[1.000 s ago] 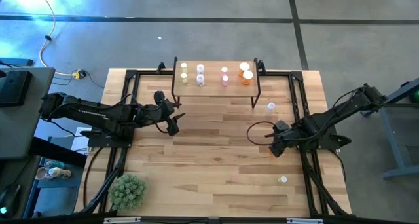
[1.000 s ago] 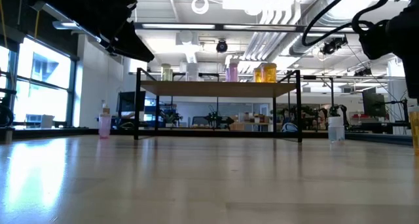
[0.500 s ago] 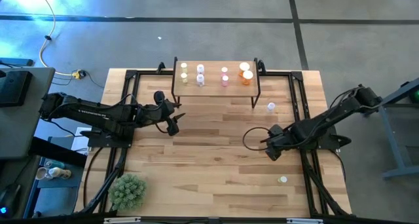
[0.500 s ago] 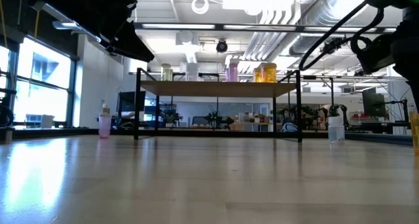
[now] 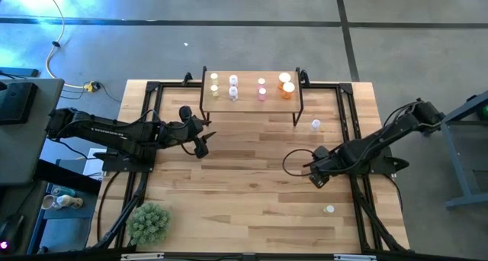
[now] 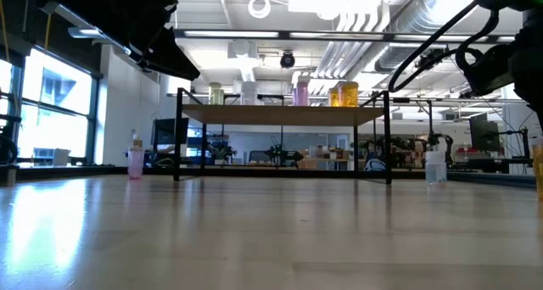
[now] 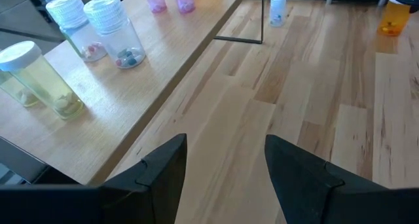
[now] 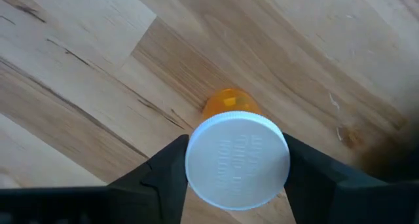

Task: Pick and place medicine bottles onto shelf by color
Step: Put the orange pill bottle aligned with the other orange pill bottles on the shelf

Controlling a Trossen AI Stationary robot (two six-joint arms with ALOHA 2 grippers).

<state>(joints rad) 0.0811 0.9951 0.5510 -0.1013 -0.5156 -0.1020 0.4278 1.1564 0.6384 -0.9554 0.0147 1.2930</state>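
The right gripper (image 8: 237, 160) had its fingers against the cap of an orange medicine bottle (image 8: 229, 106), well in front of the shelf (image 5: 252, 101) on the table. An off-centre squeeze could tip it. The left gripper (image 7: 226, 168) hung apart beside the shelf.

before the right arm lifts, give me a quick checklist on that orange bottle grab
1. Right tool straddles the white cap of the orange medicine bottle: ok.
2. Fingers firmly clamped on the cap: cannot tell.
3. Bottle upright on the butcher-block wooden table: ok.
4. Other orange bottles stand at the right end of the small black-legged wooden shelf, marking the drop spot: ok.
5. Left tool waits open by the shelf's left end, away from that spot: ok.
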